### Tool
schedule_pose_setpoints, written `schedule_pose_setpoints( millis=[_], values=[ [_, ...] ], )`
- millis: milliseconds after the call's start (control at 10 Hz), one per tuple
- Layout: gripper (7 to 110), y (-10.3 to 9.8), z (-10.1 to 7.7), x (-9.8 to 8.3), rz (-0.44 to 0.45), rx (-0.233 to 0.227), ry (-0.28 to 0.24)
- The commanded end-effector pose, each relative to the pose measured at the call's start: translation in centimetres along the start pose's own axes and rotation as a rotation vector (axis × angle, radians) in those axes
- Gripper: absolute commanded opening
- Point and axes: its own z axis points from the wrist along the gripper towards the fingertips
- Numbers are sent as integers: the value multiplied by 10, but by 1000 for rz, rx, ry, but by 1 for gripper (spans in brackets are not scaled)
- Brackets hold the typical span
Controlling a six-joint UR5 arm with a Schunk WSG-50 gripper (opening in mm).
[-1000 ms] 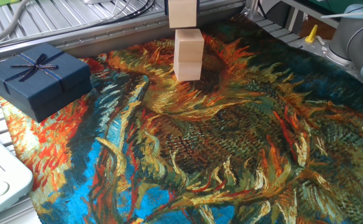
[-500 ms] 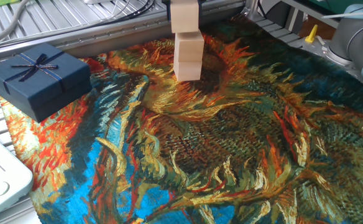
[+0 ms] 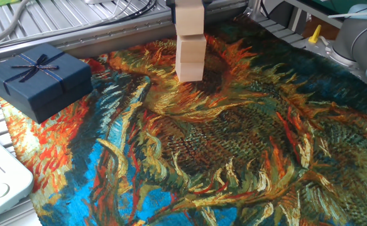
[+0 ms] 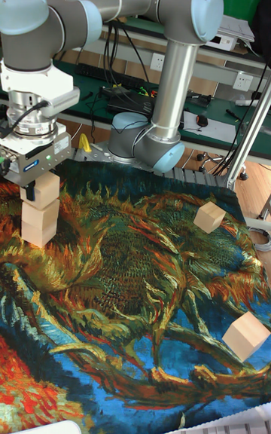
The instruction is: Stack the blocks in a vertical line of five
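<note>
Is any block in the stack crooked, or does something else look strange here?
The third block, held in the pincer, sits slightly rotated against the two-block stack below, so its edges do not line up. Two loose blocks lie tilted on the cloth. Nothing looks damaged.

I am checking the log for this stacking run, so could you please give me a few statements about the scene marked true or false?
1. The gripper holds a block over the stack. True.
2. The stack under the held block is already four blocks high. False: two stacked blocks show beneath it.
3. Two loose blocks lie on the patterned cloth, apart from the stack. True.
4. The dark blue gift box sits on top of the stack. False: it rests by the cloth's edge, well away from the stack.
5. Both loose blocks touch each other. False: a clear stretch of cloth separates them.
</note>
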Motion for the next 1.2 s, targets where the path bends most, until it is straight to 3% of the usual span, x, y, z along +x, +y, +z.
schedule_pose_setpoints(
  millis=[0, 400, 700, 800, 1100],
  values=[
    [22, 3, 0, -4, -1, -5, -11],
    [22, 2, 1, -1, 4, -2, 3],
    [22, -5, 1, -1, 26, 26, 4],
    [22, -8, 1, -8, 56, 40, -26],
    [22, -5, 1, -5, 26, 25, -11]
  ],
)
